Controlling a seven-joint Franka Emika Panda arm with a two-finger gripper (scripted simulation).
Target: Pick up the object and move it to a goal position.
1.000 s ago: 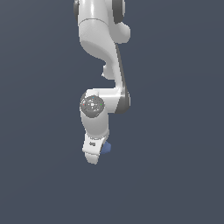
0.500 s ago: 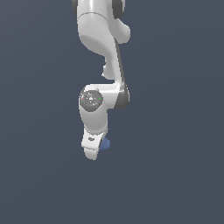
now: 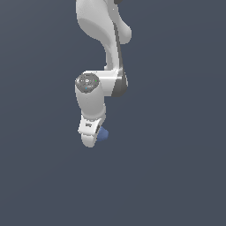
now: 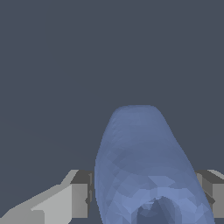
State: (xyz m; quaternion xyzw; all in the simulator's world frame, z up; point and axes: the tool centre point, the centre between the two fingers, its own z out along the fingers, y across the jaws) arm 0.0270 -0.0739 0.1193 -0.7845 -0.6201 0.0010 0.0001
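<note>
The gripper clamps the small blue lump across its rounded base; it looks light, rigid and matte, unlikely to slip.

The scene is viewed by the exterior camera from well back, so that the arm is taken in down to the gripper. The wrist camera is set close behind the fingers. The blue object is shared by both views.
</note>
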